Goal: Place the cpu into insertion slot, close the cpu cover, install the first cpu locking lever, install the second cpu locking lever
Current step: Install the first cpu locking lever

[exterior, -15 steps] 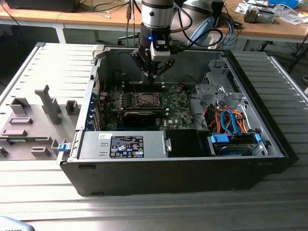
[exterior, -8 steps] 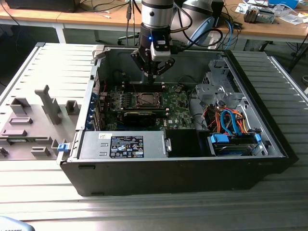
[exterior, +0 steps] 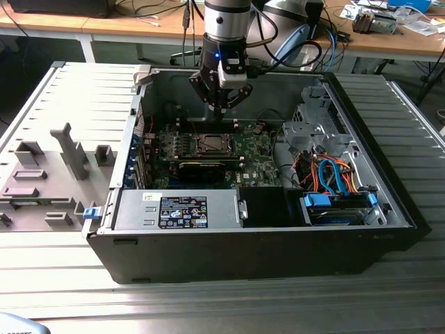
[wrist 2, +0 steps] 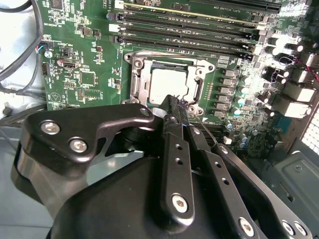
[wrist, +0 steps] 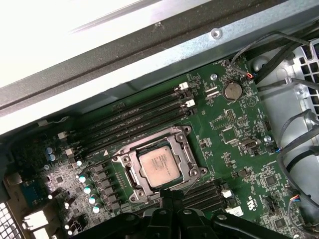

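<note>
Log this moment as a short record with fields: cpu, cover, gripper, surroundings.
cpu: small square silvery-grey chip seated in the metal-rimmed square insertion slot
cover: thin silvery frame plate lies down around the cpu
gripper: black gripper shut, empty, tips just above the slot's edge
surroundings: green circuit board inside an open dark computer case on a slatted metal table

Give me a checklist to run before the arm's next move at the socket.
1. cpu lying flat in the slot: ok.
2. cover down around the cpu: ok.
3. Both locking levers latched: cannot tell.
4. tool shut, at the slot's edge: ok.
5. cables away from the tool, on the exterior view's right: ok.
</note>
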